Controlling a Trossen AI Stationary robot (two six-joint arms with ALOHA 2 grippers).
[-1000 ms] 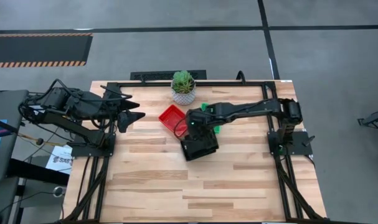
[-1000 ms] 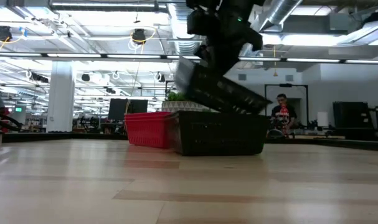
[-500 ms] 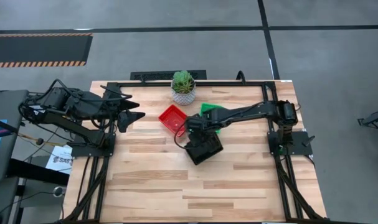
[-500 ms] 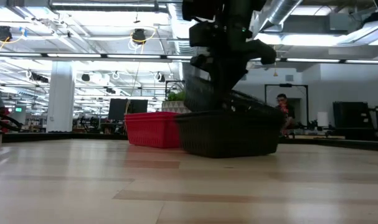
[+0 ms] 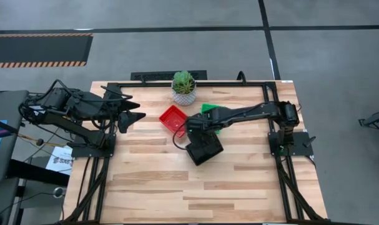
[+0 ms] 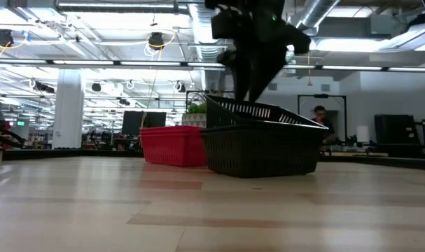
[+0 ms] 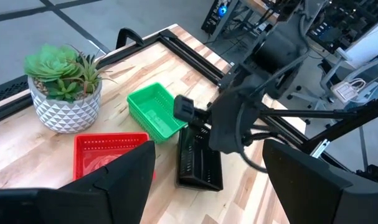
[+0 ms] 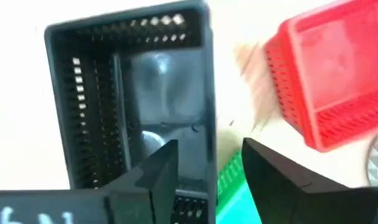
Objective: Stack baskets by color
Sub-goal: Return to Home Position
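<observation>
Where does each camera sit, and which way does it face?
High: overhead, straight down on the table; both arms show.
Low: table height, level across at the black baskets; right arm above.
Left wrist: on the left arm, facing the right arm; own fingers show.
Right wrist: down into the black baskets; own fingers show.
All share the red basket.

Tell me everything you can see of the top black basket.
The top black basket is shallow, rectangular, plastic-looking, with perforated walls, and empty. It lies tilted, one end raised, not fully nested in the lower black basket, beside the red basket. The right gripper hovers open over its raised end.
</observation>
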